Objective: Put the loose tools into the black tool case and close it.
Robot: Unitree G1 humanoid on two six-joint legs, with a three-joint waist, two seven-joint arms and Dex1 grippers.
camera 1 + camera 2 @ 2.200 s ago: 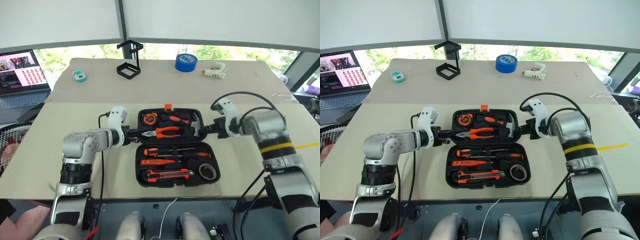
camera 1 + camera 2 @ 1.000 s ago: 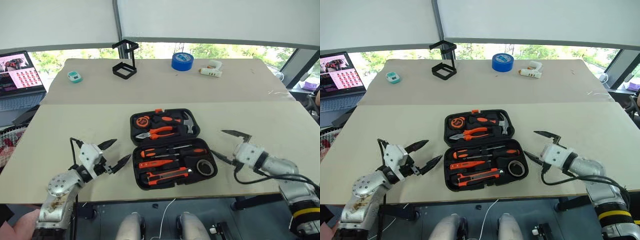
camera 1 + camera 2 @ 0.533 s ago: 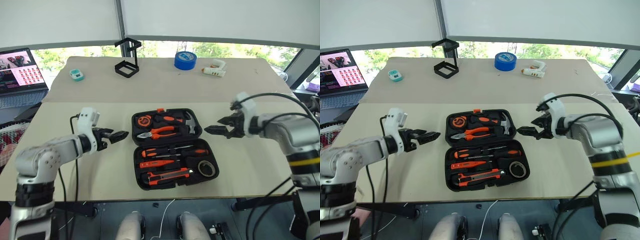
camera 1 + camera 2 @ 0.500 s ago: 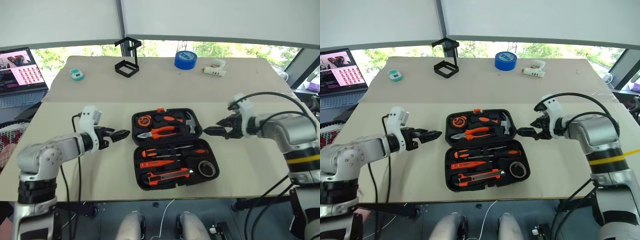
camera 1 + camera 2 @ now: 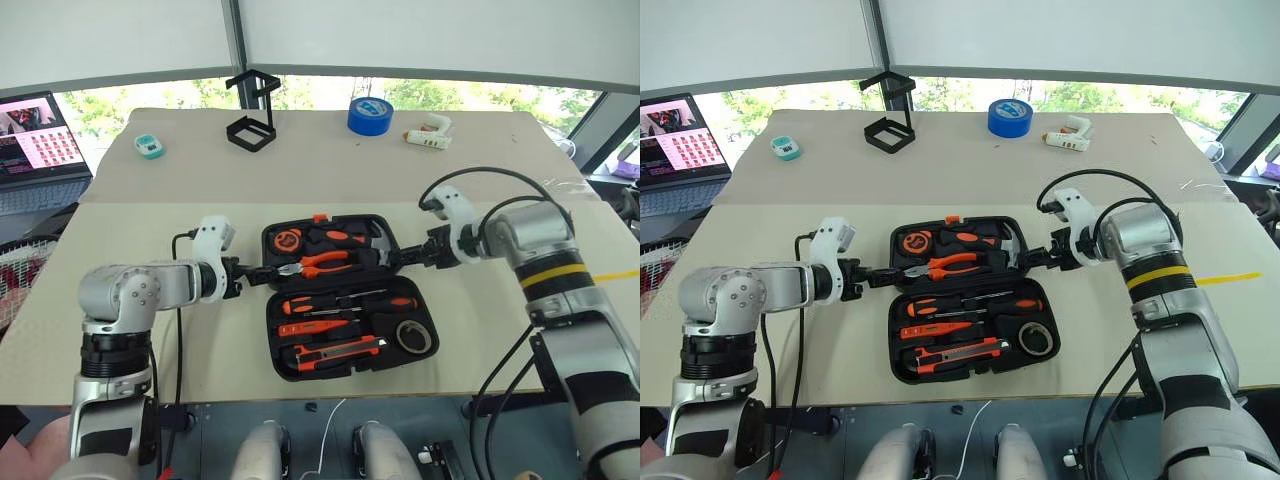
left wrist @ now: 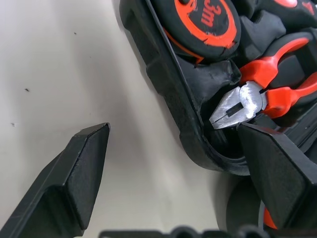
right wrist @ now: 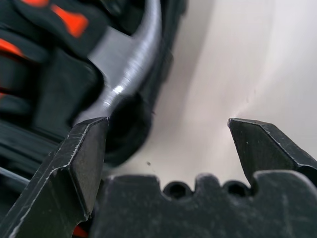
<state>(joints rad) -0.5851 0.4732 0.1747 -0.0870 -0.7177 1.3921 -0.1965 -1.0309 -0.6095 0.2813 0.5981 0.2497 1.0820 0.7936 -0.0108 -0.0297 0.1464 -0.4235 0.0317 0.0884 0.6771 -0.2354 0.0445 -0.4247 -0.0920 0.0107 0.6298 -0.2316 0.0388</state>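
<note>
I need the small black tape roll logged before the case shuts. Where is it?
In the left eye view, the small black tape roll lies inside the open black plastic tool case, in the near half's right corner, just right of the orange-and-black utility knife.

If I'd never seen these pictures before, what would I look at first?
Probably the open black tool case in the middle of the table, full of orange-and-black tools. The left gripper and the right gripper reach in from either side, both open, each straddling an end wall of the case's far half. Behind, a bright blue tape roll stands out.
</note>
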